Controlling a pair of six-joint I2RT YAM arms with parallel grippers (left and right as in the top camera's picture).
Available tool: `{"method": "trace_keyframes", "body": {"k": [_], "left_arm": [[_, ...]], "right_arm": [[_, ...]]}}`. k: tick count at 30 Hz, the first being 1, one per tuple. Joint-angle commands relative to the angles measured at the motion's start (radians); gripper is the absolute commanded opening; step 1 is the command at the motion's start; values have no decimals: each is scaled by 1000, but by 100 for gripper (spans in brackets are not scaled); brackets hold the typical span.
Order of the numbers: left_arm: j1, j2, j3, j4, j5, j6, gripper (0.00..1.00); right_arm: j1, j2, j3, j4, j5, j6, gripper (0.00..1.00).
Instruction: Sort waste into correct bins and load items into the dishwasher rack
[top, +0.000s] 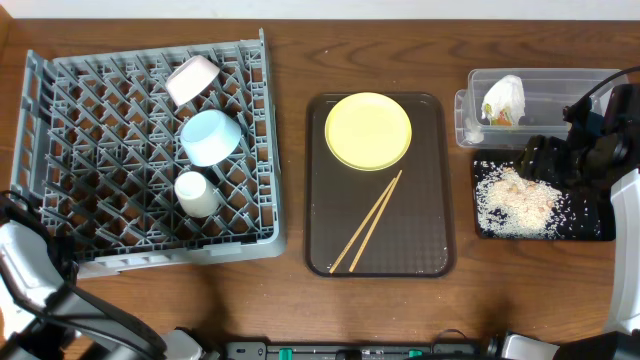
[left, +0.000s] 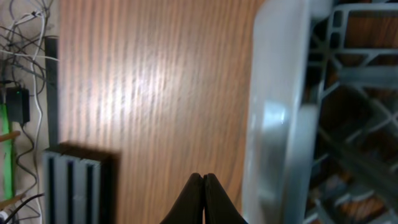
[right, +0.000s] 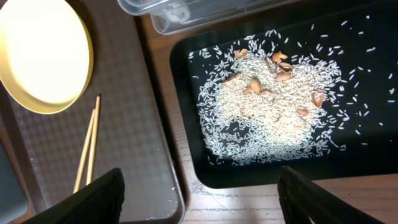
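We logged: dishwasher rack (top: 60, 150), left edge, holding white bowl (top: 192, 78), light blue bowl (top: 210, 136), cup (top: 197, 193); yellow plate (top: 368, 130), chopsticks (top: 372, 218) on brown tray (top: 325, 240), centre; crumbs (top: 515, 198) in black tray (top: 590, 225), right edge; napkin (top: 505, 95) in clear tub (top: 560, 85), far right corner; left gripper (left: 203, 182) pressed together; right gripper (right: 200, 183) spread above crumbs.

No legible text, label, brand, number or sign in any view; only candidate is the snack wrapper (top: 499, 118) lying in the clear tub (top: 545, 75), whose green, yellow and orange print is too small to read from overhead.
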Motion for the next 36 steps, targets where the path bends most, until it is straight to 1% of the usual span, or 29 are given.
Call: {"method": "trace_keyframes", "body": {"k": [1, 4, 7, 29, 30, 31, 33, 36], "left_arm": [[4, 26, -6, 42, 18, 4, 6], [4, 27, -6, 106, 108, 76, 6], [4, 27, -5, 141, 161, 95, 6], [4, -5, 5, 152, 161, 118, 8], [4, -11, 5, 152, 161, 130, 13], [4, -16, 5, 151, 161, 136, 22], [4, -32, 5, 149, 166, 135, 30], [2, -61, 5, 148, 179, 137, 38]], "right_arm": [[-3, -3, 14, -4, -8, -1, 77], [-3, -3, 14, -5, -8, -1, 77], [-3, -3, 14, -5, -8, -1, 77], [-3, -3, 14, -8, -8, -1, 77], [-3, -3, 14, -8, -8, -1, 77], [-3, -3, 14, -8, -8, -2, 77], [-3, -3, 14, -8, -8, -2, 76], [-3, -3, 14, -8, -8, -2, 77]]}}
